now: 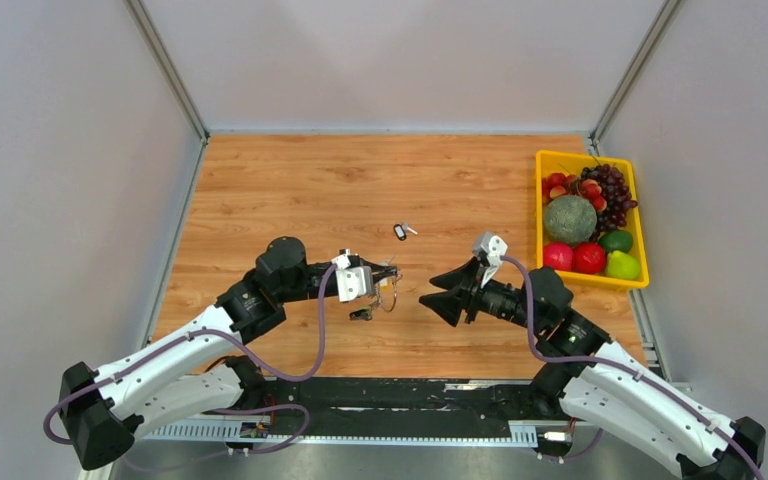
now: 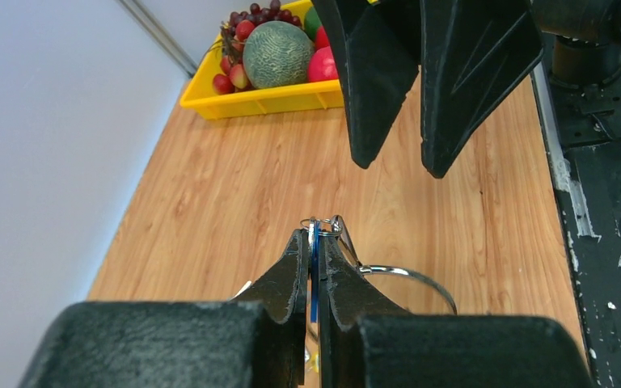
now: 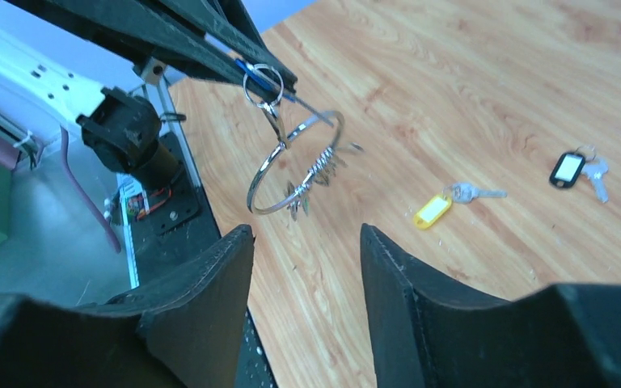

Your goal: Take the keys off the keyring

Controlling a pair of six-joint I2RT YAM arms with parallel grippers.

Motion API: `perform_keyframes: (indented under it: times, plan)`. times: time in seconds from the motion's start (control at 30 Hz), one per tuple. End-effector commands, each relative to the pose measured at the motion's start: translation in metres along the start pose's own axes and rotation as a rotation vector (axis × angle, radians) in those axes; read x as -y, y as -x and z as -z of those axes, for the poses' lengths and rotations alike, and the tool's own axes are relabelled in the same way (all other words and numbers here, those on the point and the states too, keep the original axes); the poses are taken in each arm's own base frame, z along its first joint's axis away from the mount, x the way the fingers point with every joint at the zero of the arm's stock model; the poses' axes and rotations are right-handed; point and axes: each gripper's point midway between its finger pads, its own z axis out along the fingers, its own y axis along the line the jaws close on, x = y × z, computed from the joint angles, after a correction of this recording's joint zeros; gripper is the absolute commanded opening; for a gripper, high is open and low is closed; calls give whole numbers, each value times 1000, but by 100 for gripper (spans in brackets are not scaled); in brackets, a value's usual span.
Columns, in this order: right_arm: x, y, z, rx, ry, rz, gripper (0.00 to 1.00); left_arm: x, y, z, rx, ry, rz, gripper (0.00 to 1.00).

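- The wooden table (image 1: pixel 310 190) fills the middle of the top view, and both arms reach over its near half.
- A yellow tray (image 1: pixel 539 215) with fruit (image 1: pixel 570 218) stands at the far right edge of the table, well apart from the grippers.
- Your right gripper (image 3: pixel 306 230) has its fingers about half open and holds nothing. It points toward the left gripper, near it but not touching.
- Your left gripper (image 2: pixel 314 238) is closed tight on a blue tag (image 2: pixel 313 279), which sits thin between the two fingers.
- The keyring (image 2: pixel 404 272) hangs just beside the left fingertips on a small loop of this tag, tilted, between the two grippers.
- Some small silver keys (image 3: pixel 319 170) sit together on the wire of the ring.
- A yellow-tag key (image 3: pixel 433 210) lies flat on the table, apart from the ring.
- A black-tag key (image 3: pixel 568 168) lies a little farther on, also off the ring.
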Motion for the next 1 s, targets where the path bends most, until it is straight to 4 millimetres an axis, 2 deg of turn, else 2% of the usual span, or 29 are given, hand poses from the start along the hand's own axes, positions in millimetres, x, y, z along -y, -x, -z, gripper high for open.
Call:
perform_keyframes:
  times: [0.0, 0.17, 0.33, 0.5, 0.63, 0.77, 0.97]
  plan:
    - [-8, 42, 2, 194, 14, 49, 54, -15, 25, 0, 55, 34, -58, 0]
    - [-2, 40, -2, 204, -23, 39, 54, -20, 21, -1, 28, 56, -52, 0]
    - [14, 42, -3, 268, -142, 40, 54, -30, 5, -4, -57, 97, -16, 0]
    - [29, 45, -6, 278, -234, 37, 64, -43, -18, -4, -197, 166, -7, 0]
    - [28, 37, -21, 219, -207, 67, 68, -63, -29, 3, -301, 264, -12, 0]
    - [26, 25, -40, 165, -165, 93, 68, -76, -28, 10, -335, 329, -22, 0]
    - [34, 26, -48, 224, -187, 72, 64, -98, -31, 29, -392, 473, -46, 0]
